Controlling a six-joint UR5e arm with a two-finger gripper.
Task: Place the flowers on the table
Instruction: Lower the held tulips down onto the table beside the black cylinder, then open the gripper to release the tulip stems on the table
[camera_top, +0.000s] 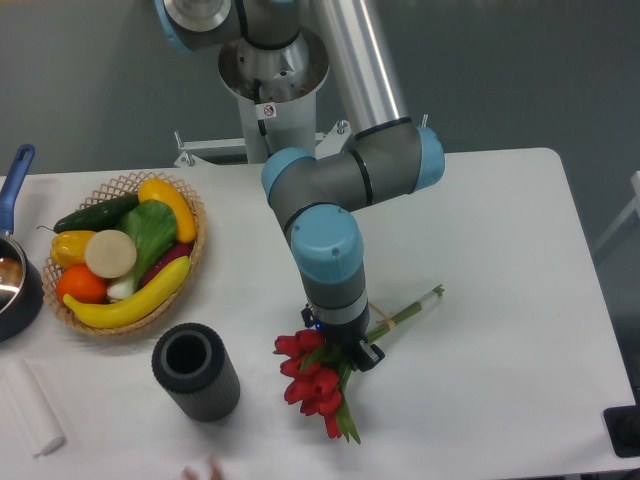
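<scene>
Flowers low over the table, in the gripper's grip

The gripper (345, 347) points down with its jaws clamped on the flowers (318, 378) near the front of the table (500, 250). Red buds point toward the front edge; the stems slant back to the right. A dark cylinder (195, 371) stands to the left, a basket (125, 250) beyond it.
</scene>
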